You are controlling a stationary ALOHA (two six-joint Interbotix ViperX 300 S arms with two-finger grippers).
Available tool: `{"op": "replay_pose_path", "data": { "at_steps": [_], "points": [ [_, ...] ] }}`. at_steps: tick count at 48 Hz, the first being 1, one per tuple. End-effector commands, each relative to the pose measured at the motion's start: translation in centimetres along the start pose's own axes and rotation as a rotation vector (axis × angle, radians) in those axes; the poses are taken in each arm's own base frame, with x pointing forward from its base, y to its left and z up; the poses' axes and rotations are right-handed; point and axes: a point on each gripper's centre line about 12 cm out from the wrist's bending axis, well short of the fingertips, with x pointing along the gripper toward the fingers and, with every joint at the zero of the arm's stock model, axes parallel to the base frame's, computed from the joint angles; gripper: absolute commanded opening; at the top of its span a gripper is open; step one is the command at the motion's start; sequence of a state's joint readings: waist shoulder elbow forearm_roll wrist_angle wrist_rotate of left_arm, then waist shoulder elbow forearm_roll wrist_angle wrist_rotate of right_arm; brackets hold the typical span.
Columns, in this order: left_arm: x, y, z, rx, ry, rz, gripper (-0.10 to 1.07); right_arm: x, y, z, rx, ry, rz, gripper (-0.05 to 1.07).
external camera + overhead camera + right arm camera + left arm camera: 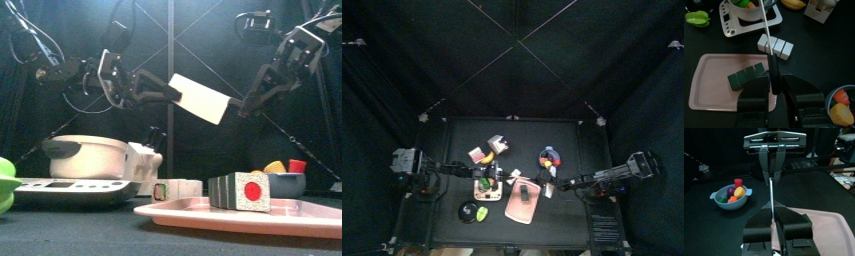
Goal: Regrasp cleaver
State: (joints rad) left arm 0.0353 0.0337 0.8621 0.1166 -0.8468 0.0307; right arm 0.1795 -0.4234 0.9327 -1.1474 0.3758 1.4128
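Cleaver (pixel 201 97) held in the air above the desk's middle, pinched at both ends: right gripper jaws clamp the handle, left gripper jaws clamp the blade's far edge. Below: pink tray (pixel 187 210) with sushi blocks (pixel 242 190) near the front edge; white pot (pixel 88 156) toward the left edge; fruit bowl (pixel 731 199) toward the right.

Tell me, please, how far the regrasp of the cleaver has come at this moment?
Done: the cleaver is off the table, held in the air between both arms. In hand: the right gripper is shut on its handle side, and the left gripper is shut on the blade's far edge, so both hold it at once. Left: one gripper must let go so the other keeps it alone. The pink tray lies below.
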Motion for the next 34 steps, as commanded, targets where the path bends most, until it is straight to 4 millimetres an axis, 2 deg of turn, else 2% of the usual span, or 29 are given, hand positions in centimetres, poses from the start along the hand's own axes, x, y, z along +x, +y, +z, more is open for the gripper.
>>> {"op": "replay_pose_path", "data": {
  "at_steps": [1, 20, 24, 34],
  "points": [
    [0.23, 0.03, 1.28, 0.003, -0.043, 0.001, 0.37, -0.45, 0.05, 1.29, 0.015, -0.038, 0.005, 0.45],
    [0.14, -0.27, 1.18, 0.007, -0.041, -0.010, 0.40, -0.51, 0.31, 1.32, 0.013, -0.039, 0.017, 0.43],
    [0.08, -0.43, 1.07, 0.013, -0.037, -0.019, 0.46, -0.40, 0.36, 1.24, 0.012, -0.035, 0.019, 0.42],
    [0.00, -0.51, 1.18, 0.028, -0.040, -0.033, 0.68, -0.39, 0.69, 1.10, 0.037, -0.026, 0.039, 0.42]
  ]
}}
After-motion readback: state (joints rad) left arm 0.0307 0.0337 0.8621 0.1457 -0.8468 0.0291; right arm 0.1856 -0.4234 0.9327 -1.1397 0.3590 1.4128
